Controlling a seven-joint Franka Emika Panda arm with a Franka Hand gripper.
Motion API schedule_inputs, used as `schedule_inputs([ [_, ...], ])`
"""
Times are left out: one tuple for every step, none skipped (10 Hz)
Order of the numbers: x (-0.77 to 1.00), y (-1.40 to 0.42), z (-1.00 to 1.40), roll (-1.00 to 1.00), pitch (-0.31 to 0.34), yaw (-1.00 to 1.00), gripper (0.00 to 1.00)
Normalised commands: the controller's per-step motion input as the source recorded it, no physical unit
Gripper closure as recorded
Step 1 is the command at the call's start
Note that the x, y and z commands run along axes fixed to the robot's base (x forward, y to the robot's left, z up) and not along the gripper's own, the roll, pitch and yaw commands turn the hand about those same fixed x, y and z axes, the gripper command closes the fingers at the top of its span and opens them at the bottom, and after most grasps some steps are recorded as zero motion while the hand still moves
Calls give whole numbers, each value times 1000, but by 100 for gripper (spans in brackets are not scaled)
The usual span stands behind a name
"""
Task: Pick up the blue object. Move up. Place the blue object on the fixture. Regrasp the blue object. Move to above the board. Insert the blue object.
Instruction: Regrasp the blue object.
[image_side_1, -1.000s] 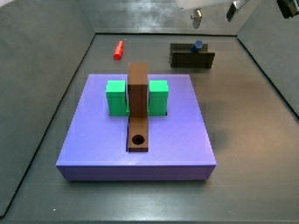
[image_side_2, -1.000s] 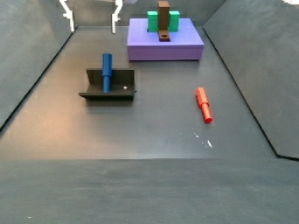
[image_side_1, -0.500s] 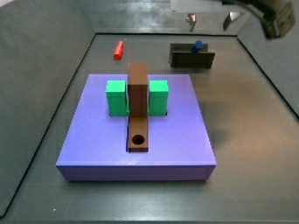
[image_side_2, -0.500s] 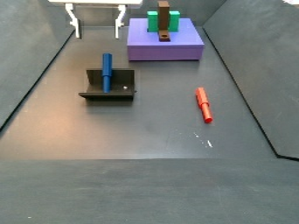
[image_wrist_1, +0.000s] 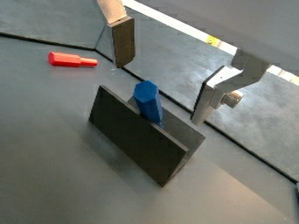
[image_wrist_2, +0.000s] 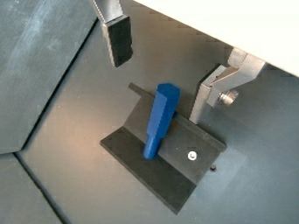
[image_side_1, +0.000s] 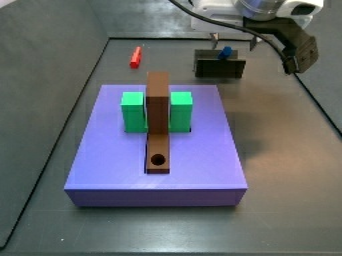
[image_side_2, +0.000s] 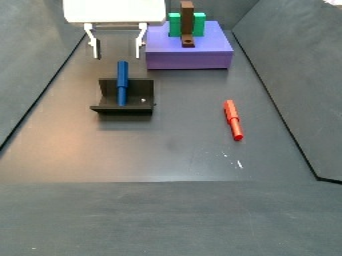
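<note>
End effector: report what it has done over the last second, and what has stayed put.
The end effector has come down toward the blue object resting in the fixture, jaws open and holding nothing. The blue object, the fixture, the red peg and the board have not moved.

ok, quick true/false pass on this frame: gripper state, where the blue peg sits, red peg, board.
1. The gripper is open and holds nothing. True.
2. The blue object lies flat on the floor. False: it leans in the fixture.
3. The red peg lies on the floor, apart from the fixture. True.
4. The gripper is above the board. False: it is above the fixture.
5. The hole in the brown bar is filled. False: it is empty.
</note>
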Motion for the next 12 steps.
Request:
schedule_inputs([
  [-14,0,-214,329,0,86,0],
  [-63,0,-274,346,0,120,0],
  [-14,0,-306,471,0,174,0],
  [0,0,-243,500,0,151,0],
  [0,0,-114,371,0,126,0],
  [0,9,0,109,0,180,0],
  [100,0,0,31,-6,94,0],
  [160,0,-31,9,-66,103,0],
  [129,0,0,9,-100,97,0],
  [91,34,0,17,-154,134,0],
  [83,14,-3,100,-211,163,0],
  [57,11,-40,160,-217,189,0],
])
